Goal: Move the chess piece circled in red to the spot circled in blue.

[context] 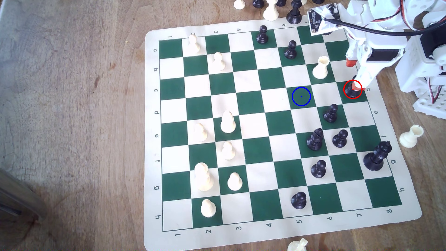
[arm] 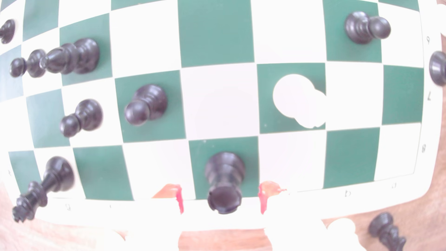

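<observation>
At about 3 o'clock on the roll-up green-and-cream chess mat (context: pixel 154 241) in the exterior view, the small black rook with a notched flat top (context: pixel 350 91) stands upright on a dark green square in the outermost column, ringed in red, beside the mat's border. The white arm's jaws with orange-red tips (context: pixel 354 85) are down over it. In the wrist view the rook (arm: pixel 224 183) sits between the 2 red-edged fingertips (arm: pixel 179 198), with a clear gap on each side; the jaws stand wide and are not touching it.

Toward 9 o'clock from the rook in the exterior view, with 1 cream square between, lies the dark green square marked by a thin blue ring and centre dot (context: pixel 301 96), bare of pieces. That cream square between them is free too. Near neighbours crowd the route's flanks: a cream-white rook (context: pixel 320 68) at 11 o'clock of the black rook, and a black ball-headed pawn (context: pixel 331 113) at 7 o'clock of it, each 1 square off diagonally.

Off the mat, on the brown wooden worktop (context: pixel 72 108), a second cream rook (context: pixel 410 136) stands at 4 o'clock of the black rook, past the border.
</observation>
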### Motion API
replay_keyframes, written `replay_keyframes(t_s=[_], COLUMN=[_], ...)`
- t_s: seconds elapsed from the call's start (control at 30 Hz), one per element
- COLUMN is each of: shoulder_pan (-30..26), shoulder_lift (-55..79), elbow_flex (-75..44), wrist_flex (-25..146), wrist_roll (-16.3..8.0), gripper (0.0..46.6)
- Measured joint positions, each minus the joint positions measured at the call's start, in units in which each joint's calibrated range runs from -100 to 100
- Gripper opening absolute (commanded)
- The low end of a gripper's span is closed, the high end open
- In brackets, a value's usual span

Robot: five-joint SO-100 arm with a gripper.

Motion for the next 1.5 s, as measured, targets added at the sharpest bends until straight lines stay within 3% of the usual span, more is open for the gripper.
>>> replay_keyframes(t_s=[0.23, 1.0, 1.17, 1.33, 1.5], shoulder_pan=[1.77, 1.33, 1.18, 0.59, 0.22], shoulder_lift=[1.17, 2.35, 2.35, 2.35, 2.68], elbow_flex=[5.69, 7.77, 8.86, 8.86, 8.86], wrist_flex=[-3.59, -5.98, -6.85, -7.09, -6.77], wrist_roll=[0.73, 0.44, 0.44, 0.44, 0.44], gripper=[17.4, 14.4, 9.3, 0.9, 0.2])
